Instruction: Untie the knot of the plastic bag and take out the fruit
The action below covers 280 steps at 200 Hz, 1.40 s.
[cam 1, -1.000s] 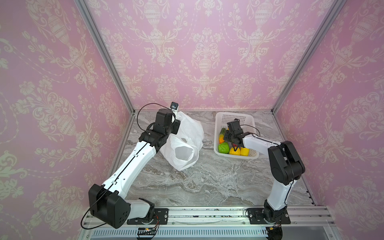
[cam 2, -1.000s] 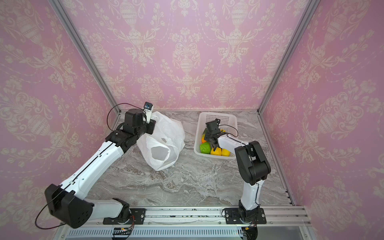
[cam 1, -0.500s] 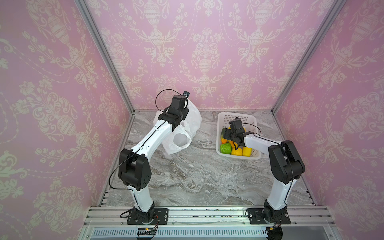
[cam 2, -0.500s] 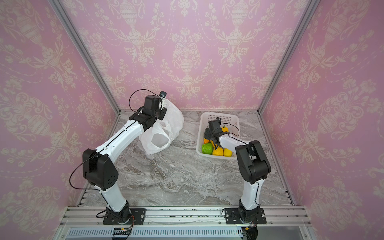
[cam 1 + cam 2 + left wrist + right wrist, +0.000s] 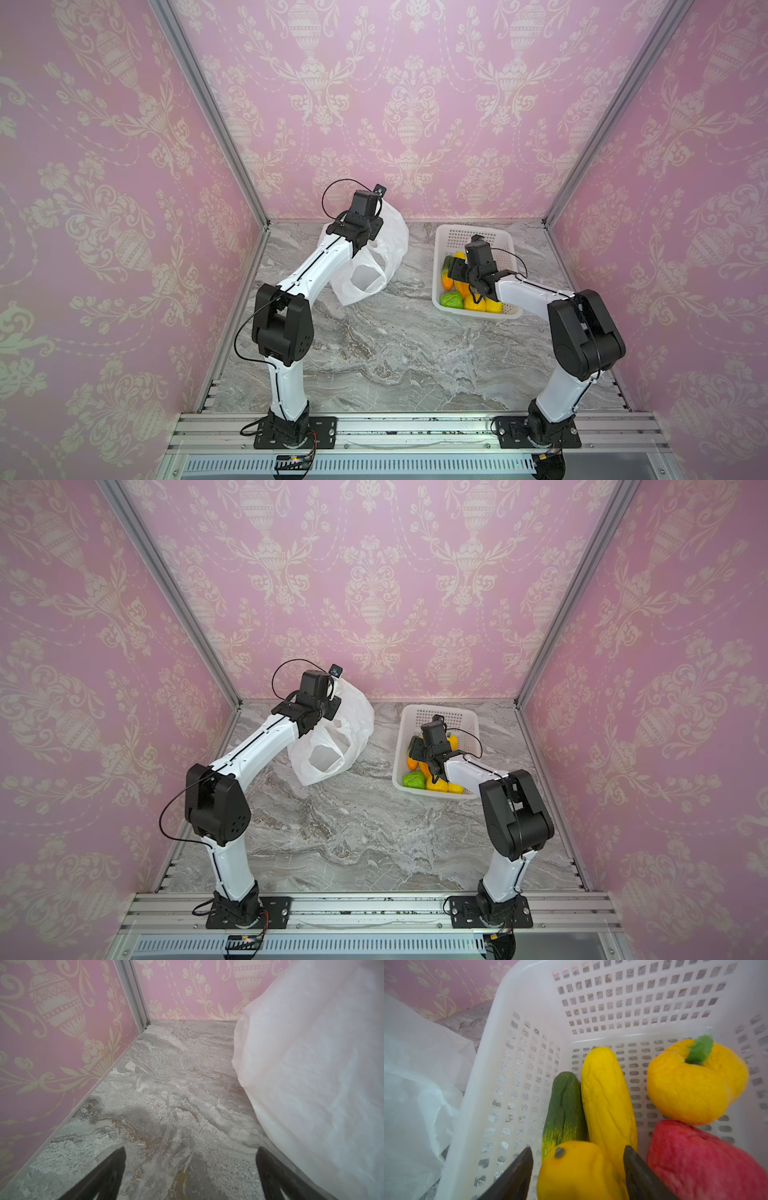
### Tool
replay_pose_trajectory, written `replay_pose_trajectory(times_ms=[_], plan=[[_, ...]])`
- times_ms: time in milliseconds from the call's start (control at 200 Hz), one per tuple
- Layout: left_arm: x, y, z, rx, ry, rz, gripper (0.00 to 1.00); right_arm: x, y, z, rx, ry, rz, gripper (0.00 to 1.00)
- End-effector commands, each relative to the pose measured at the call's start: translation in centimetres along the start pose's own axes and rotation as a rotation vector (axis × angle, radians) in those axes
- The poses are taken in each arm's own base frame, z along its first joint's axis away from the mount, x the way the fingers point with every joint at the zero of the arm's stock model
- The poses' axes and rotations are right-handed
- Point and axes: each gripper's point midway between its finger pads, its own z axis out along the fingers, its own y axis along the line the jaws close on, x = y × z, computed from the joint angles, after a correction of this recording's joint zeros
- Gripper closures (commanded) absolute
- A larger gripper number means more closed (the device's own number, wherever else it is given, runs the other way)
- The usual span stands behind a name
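- 1 plastic bag [image 5: 392,245] lay crumpled by the back edge of the table [image 5: 395,353], toward its back-left corner. Its mouth gaped open in both top views.
- 1 white perforated basket [image 5: 455,239] stood near the table's back-right corner, apart from the bag.
- The fruit [image 5: 607,1095] lay inside the basket, and the right wrist view showed 5 pieces.
- 1 green piece [image 5: 564,1105] and 1 long yellow piece [image 5: 608,1076] lay side by side, touching.
- 1 yellow pepper-shaped piece [image 5: 691,1088] with a green stem rested against 1 pink-red piece [image 5: 706,1163].
- The 5th was 1 yellow-orange piece [image 5: 577,1176].
- In a top view, 1 light green piece [image 5: 451,300] sat in the basket's front-left corner.
- 2 yellow pieces [image 5: 493,306] lay beside it along the front wall.
- The right arm [image 5: 532,291] hid part of the basket, so a full count could not be made.
- The left gripper [image 5: 191,1148], just beside the bag, had its 2 fingers spread wide with only bare marble between them. Whether 1 finger touched the bag could not be told.
- The right gripper [image 5: 577,1147] hung inside the basket with its jaws apart. The yellow-orange piece lay between the 2 fingers, unclamped, with a narrow gap beside 1 finger.
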Motion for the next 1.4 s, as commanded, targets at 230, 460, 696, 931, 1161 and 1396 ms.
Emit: replay_pose_trajectory(times_ms=[230, 460, 696, 931, 1161, 1396], plan=[[0.5, -2.6, -0.6, 0.108, -0.027, -0.038, 0.73, -2.3, -1.5, -5.6, 0.011, -0.176, 0.039, 0.21], [-2.3, -3.7, -5.3, 0.160, -0.114, -0.028, 0.44, -3.1, -2.4, -10.4, -0.017, -0.289, 0.044, 0.03], [-3.8, -1.9, -12.7, 0.180, -0.265, -0.142, 0.02, -3.0, -3.2, -13.2, -0.014, -0.317, 0.053, 0.00], [-4.8, 1.2, -20.6, 0.189, -0.472, -0.297, 0.01, -1.2, -3.5, -14.3, -0.020, -0.243, 0.040, 0.00], [1.4, 9.1, -25.7, -0.172, -0.631, -0.612, 0.01, -0.8, -5.5, -18.3, 0.029, -0.268, 0.139, 0.00], [14.3, 12.6, -24.7, -0.511, -0.500, -0.779, 0.01, -4.3, -7.0, -23.9, -0.014, -0.572, 0.230, 0.00]])
